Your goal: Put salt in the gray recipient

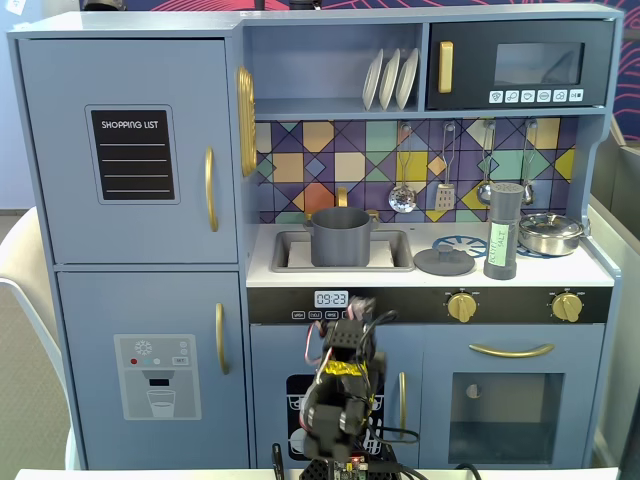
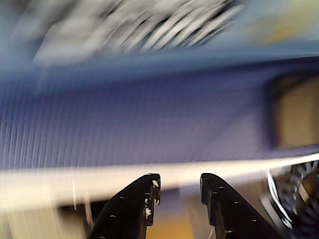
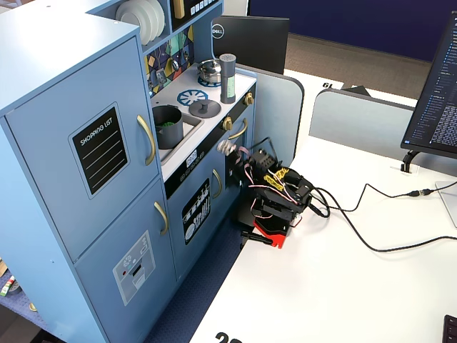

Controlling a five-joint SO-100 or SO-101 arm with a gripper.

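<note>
Gripper (image 2: 179,191): low before the toy kitchen, fingers narrowly apart, empty | salt shaker (image 1: 501,230): upright on the counter, between lid (image 1: 444,260) and silver pan (image 1: 550,233) | gray pot (image 1: 341,236): in the sink | Handling: likely light, rigid, smooth, tippy; grip mid-body.

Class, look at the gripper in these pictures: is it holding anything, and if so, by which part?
Nothing is held. In the wrist view the gripper is open with an empty gap between its fingers. The salt stands untouched on the toy kitchen counter.
</note>
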